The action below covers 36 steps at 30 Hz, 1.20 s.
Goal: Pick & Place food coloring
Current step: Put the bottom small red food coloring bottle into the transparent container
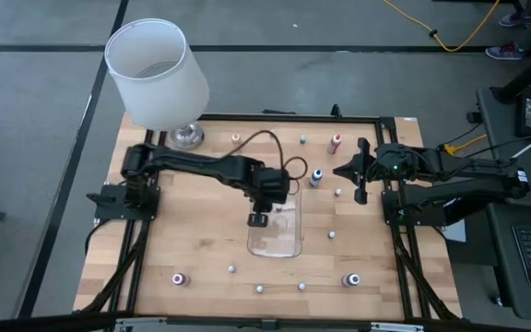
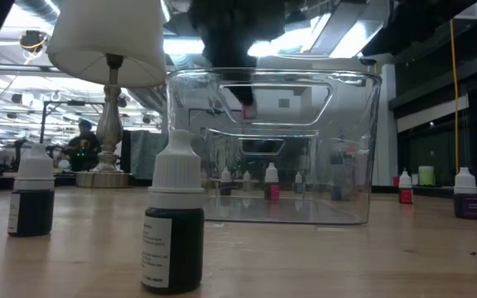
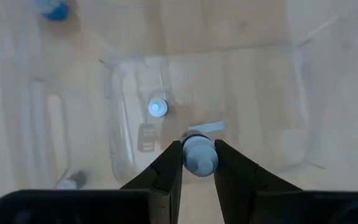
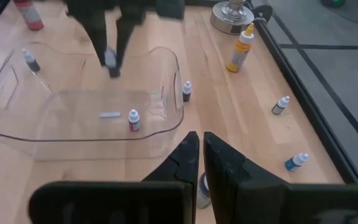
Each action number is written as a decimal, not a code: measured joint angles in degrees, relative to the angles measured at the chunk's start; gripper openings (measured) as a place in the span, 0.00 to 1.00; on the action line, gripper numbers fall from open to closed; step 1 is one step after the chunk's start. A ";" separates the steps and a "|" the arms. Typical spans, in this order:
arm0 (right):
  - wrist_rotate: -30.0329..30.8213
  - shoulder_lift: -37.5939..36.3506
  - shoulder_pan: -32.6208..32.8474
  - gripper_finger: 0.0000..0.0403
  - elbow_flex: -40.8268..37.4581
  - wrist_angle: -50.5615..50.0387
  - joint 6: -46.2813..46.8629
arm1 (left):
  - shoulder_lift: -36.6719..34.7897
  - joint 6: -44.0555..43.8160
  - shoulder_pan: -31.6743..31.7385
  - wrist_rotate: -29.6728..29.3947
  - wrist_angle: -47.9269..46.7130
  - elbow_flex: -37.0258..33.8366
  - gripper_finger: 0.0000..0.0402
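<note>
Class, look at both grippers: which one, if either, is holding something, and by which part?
The left gripper holds a food coloring bottle by its cap, above the clear tray. The right gripper is shut, holding nothing.

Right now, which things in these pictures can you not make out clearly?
- Left gripper, low view: mostly cut off by the top edge; only dark fingers show above the tray.
- Held bottle, left wrist view: only its cap shows; the colour of its contents is hidden.
- Bottle in tray, high view: too small to spot.
- Labels on near bottles, low view: too blurred to read.
</note>
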 joint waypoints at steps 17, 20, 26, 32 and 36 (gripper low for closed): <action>0.00 0.00 -0.01 0.07 0.00 -0.83 -1.33 | 9.82 0.40 0.39 -1.69 3.84 -0.02 0.18; 0.00 -0.02 -0.02 0.07 0.00 -0.87 -1.33 | 10.15 -0.25 0.38 -2.14 4.12 -0.01 0.19; 0.00 0.01 -0.02 0.07 0.00 -0.96 -1.33 | 10.44 -1.08 0.48 -2.97 4.34 0.02 0.22; 0.00 0.00 -0.02 0.07 0.00 -1.09 -1.33 | 10.43 -1.49 0.48 -2.65 4.08 0.02 0.23; -0.02 0.01 -0.02 0.07 0.00 -1.09 -1.33 | 10.42 -1.53 0.46 -2.66 4.08 0.02 0.25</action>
